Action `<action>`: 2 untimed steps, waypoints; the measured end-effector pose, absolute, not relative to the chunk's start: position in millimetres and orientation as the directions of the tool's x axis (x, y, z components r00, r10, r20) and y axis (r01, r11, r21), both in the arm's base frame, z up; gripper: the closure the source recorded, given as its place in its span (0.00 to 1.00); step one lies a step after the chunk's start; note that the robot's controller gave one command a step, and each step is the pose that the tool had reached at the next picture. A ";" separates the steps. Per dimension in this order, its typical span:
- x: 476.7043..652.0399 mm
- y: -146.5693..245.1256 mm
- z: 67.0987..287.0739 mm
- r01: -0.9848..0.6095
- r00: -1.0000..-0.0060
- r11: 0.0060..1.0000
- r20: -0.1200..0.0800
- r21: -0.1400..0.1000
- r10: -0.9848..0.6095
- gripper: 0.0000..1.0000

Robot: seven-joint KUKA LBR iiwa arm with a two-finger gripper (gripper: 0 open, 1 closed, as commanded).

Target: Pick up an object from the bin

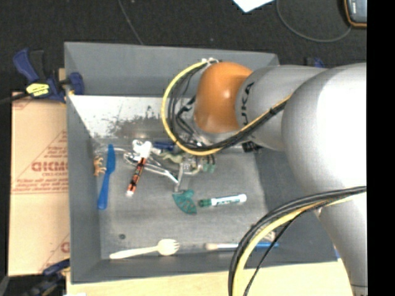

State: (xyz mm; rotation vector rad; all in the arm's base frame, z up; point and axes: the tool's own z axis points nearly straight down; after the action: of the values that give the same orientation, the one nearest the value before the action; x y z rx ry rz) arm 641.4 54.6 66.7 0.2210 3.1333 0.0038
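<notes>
Arm [308, 122] and its orange cover [219, 97] hang over the bin [83, 196]. Below, the gripper [192, 167] sits low mid-bin, just beside a silvery wire thing [154, 165] and near a teal piece [185, 201]. Whether it is open or closed I cannot tell. Probably the grasp step; next comes a firm close, then a straight lift.

**Bin layout from my station**

I see a blue plastic knife lying near-to-far beside the left wall of the bin [154, 224], a pen [135, 177] just right of it. Right of the pen sits a tangle [157, 165] of small parts. A marker [225, 200] lies crosswise right of centre, nearer than the tangle. A fork [145, 250] lies along the near wall.
</notes>
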 end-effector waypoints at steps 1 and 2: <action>638.2 55.7 123.7 0.279 -0.960 0.960 -0.018 0.009 0.279 0.00; 639.3 53.4 77.6 0.153 -0.988 0.988 -0.001 0.001 0.153 0.00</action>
State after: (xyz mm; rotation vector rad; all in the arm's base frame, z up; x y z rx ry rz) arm 639.3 53.4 77.6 0.2406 3.1313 0.0021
